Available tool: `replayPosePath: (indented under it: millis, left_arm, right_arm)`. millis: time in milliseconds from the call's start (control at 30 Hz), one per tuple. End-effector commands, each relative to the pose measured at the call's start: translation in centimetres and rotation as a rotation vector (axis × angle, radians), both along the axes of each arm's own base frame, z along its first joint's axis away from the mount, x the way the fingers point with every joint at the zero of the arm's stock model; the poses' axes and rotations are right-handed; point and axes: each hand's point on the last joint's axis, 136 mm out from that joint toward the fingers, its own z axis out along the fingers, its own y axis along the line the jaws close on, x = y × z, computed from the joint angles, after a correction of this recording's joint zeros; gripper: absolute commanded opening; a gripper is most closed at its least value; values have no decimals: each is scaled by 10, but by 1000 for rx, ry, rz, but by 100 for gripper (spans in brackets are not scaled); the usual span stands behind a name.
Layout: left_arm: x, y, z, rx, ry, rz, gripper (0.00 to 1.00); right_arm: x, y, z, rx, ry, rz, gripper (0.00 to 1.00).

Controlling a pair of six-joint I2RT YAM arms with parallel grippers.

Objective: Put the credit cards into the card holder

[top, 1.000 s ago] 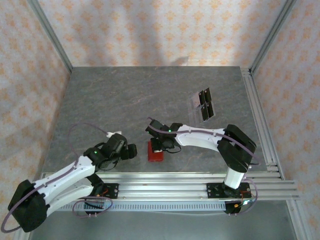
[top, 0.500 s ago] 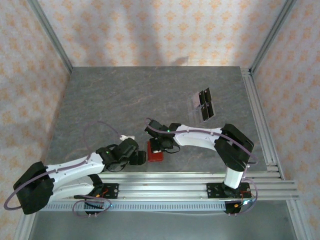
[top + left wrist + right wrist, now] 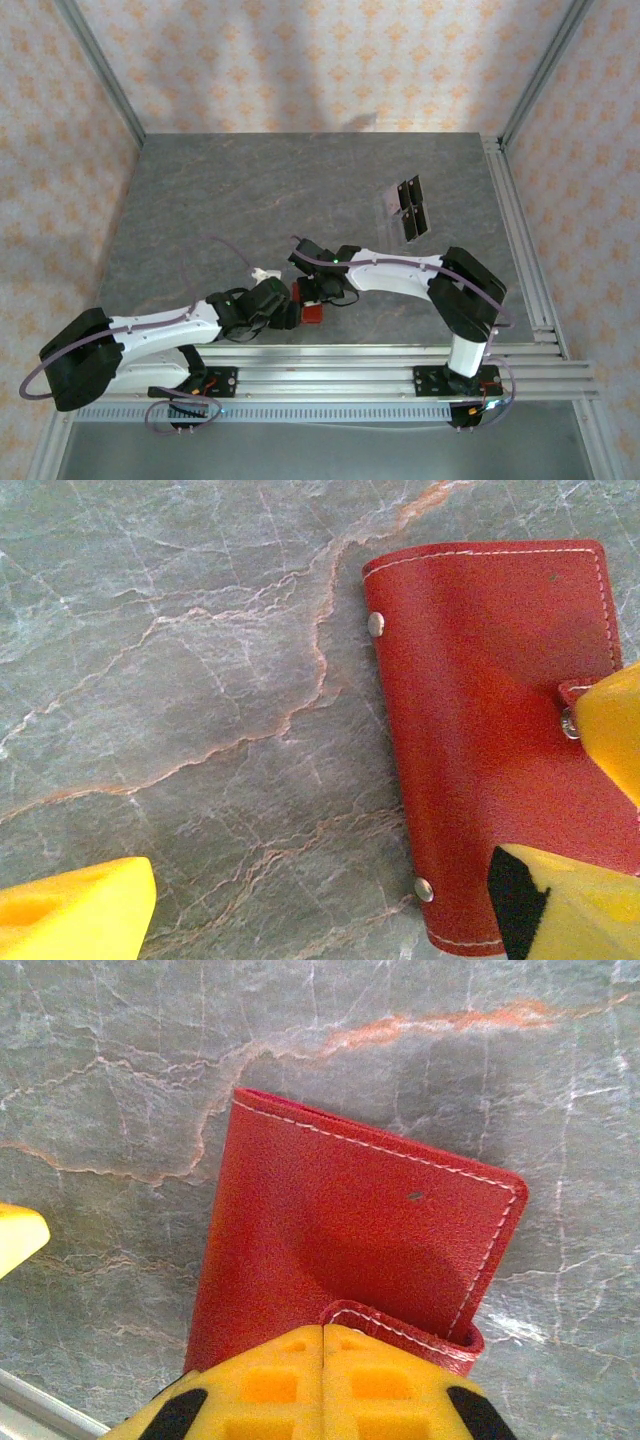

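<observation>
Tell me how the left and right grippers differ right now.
The left gripper is open; the right gripper is shut. The left straddles the card holder's riveted edge; the right's tips sit at its snap tab. Both have yellow fingers at the holder.

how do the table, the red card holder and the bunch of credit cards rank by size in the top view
1. table, by far the largest
2. credit cards, taken as a group
3. card holder, partly hidden, so its full size is unsure, but it looks smaller than the group
</observation>
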Motion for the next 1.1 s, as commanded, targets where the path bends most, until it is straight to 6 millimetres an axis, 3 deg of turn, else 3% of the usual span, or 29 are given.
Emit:
replayPosePath:
  millis: [0, 467, 1067]
  left_arm:
    - [7, -1, 7, 9, -47, 14, 86]
    - [1, 12, -7, 86, -26, 9, 81]
    - [-7, 12, -31, 166, 30, -27, 77]
  right_arm:
    - [1, 4, -6, -5, 13, 19, 0]
    - [-2, -16, -29, -95, 25, 0, 0]
    - [-9, -82, -92, -247, 119, -143, 0]
